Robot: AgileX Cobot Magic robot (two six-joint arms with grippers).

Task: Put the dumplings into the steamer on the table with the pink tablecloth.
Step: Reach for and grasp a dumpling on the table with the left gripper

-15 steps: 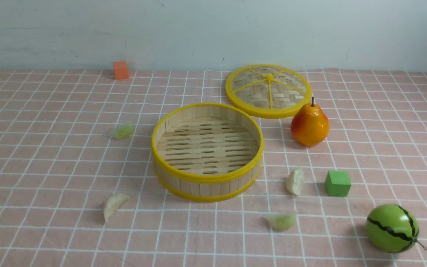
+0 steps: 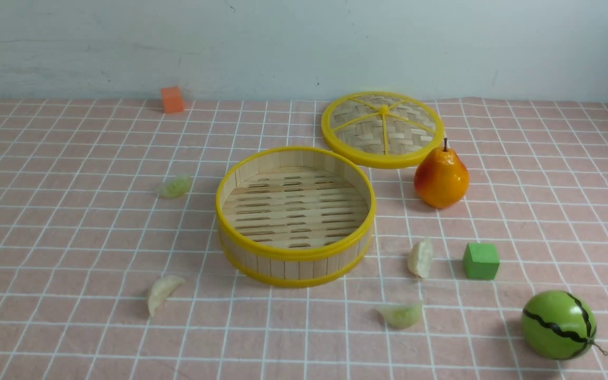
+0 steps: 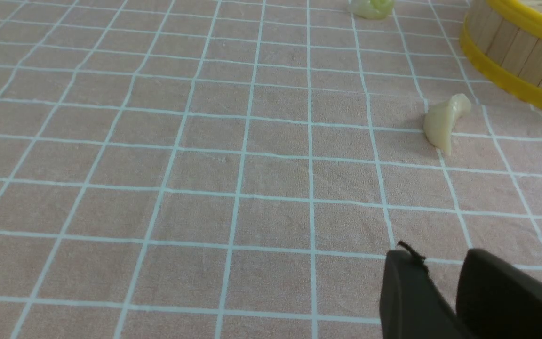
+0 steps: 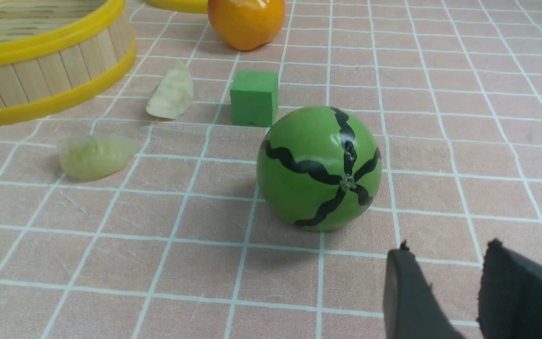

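The steamer point(image 2: 295, 253) stands empty in the middle of the pink tablecloth point(image 2: 72, 237) that covers the table. Several pale dumplings lie around it: one at the far left point(image 2: 173, 186), one at the near left point(image 2: 162, 292), one at the right point(image 2: 420, 257) and one at the near right point(image 2: 400, 314). Neither arm shows in the front view. My left gripper point(image 3: 440, 256) is open and empty above the cloth, short of the near-left dumpling point(image 3: 444, 123). My right gripper point(image 4: 447, 249) is open and empty, close in front of the toy watermelon point(image 4: 319, 167).
The woven lid point(image 2: 382, 129) lies behind the steamer, with a pear point(image 2: 440, 177) beside it. A green cube point(image 2: 480, 260) sits right of the right-hand dumpling. The watermelon point(image 2: 557, 324) is at the near right. An orange cube point(image 2: 171, 99) stands by the back wall.
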